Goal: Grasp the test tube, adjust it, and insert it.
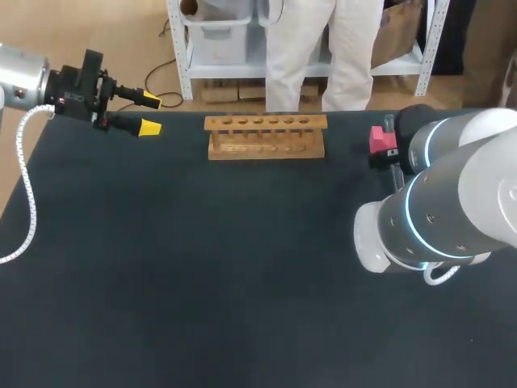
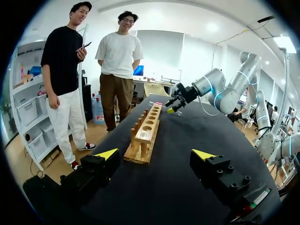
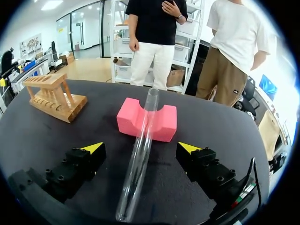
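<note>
Hovering over glass, right gripper [image 3: 140, 149] has yet to close

Its fingers stand wide open with nothing held. The tube [image 3: 137, 168] lies lengthwise between them, touching neither. The tube's far end rests in the notch of a pink block [image 3: 164, 124], and its near end is down on the table [image 3: 42, 140]. The rack [image 3: 54, 96] stands well apart, across the table. At the rack's other end the left gripper [image 2: 157, 154] is also wide open and empty. Being clear, thin glass, the tube is likely light, stiff, slippery and easily cracked. A gentle pinch at mid-length, clear of the block, looks the safest hold.
</note>
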### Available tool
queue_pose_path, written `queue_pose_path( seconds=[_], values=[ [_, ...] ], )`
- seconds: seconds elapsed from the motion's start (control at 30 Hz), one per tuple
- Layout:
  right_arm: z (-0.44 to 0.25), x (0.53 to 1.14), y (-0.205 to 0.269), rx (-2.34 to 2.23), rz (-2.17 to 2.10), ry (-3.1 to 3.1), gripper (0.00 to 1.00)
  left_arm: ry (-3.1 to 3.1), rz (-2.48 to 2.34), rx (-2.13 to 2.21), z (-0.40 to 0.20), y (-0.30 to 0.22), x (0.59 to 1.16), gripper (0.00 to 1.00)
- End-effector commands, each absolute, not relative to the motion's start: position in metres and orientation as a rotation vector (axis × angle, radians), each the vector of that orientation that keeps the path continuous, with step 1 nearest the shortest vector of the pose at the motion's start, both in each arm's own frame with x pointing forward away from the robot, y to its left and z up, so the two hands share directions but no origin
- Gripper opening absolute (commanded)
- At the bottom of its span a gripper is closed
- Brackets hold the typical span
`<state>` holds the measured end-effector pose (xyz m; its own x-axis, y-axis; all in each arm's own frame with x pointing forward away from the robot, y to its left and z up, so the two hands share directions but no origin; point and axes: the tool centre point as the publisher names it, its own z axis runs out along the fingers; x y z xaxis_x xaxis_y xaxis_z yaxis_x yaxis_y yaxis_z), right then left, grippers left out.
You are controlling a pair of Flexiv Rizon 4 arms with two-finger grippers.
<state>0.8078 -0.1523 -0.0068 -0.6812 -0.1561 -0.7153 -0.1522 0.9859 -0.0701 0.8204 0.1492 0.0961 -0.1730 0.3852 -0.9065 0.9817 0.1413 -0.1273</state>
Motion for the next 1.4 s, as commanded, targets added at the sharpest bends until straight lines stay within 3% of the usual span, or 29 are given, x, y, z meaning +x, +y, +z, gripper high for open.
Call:
queue_pose_path(
  seconds=[0.03, 1.2, 1.4],
  values=[
    [-0.01, 0.814, -0.154, -0.217, 0.016, 2.333, 1.0, 1.673, -1.014, 1.335, 0.095, 0.15, 0.821, 1.0],
    [-0.03, 0.824, -0.157, -0.186, 0.09, 2.38, 1.0, 1.673, -1.014, 1.335, 0.095, 0.15, 0.821, 1.0],
    [-0.031, 0.824, -0.158, -0.175, 0.081, 2.389, 0.71, 1.673, -1.014, 1.335, 0.095, 0.15, 0.821, 1.0]
  ],
)
